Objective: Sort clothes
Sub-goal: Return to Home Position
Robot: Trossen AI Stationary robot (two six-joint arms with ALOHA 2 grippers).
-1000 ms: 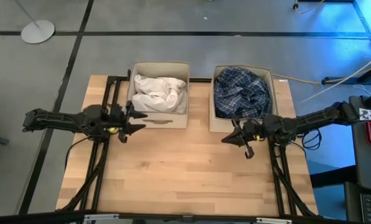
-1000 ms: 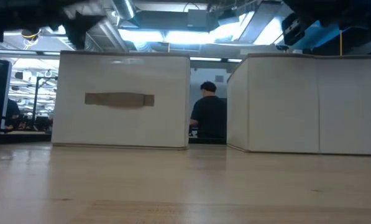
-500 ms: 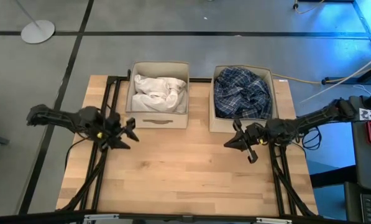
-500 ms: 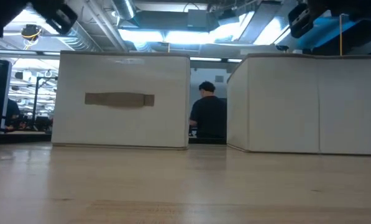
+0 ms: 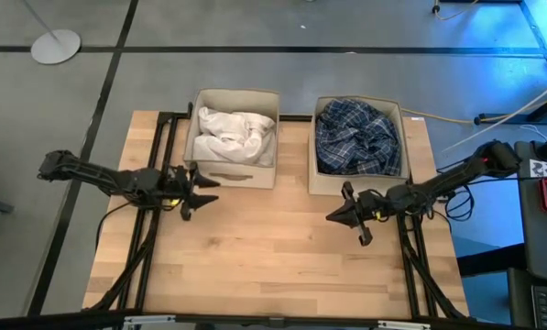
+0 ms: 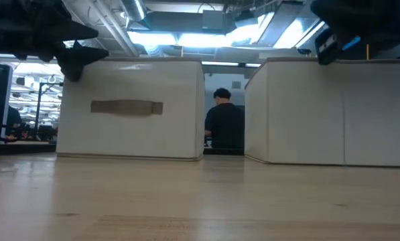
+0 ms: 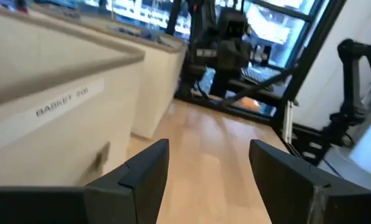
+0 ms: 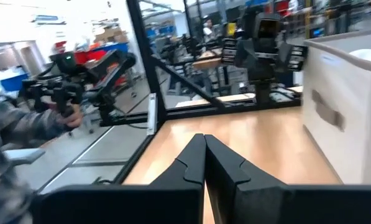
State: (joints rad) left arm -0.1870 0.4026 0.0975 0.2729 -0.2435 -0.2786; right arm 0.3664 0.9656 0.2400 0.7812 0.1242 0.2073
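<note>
Left gripper [image 5: 209,186], jaws released, and right gripper [image 5: 332,216], jaws clenched empty, are hovering over the counter [image 5: 273,266] beside the boxes [image 5: 232,177], so homing should be keeping clear of their walls.

One camera stares straight down on the whole table [image 5: 255,266], the low one sits at tabletop level facing the far beige boxes [image 6: 129,140] both share, and wrist cameras skim forward past the left gripper [image 7: 208,146] and right gripper [image 8: 204,138].
</note>
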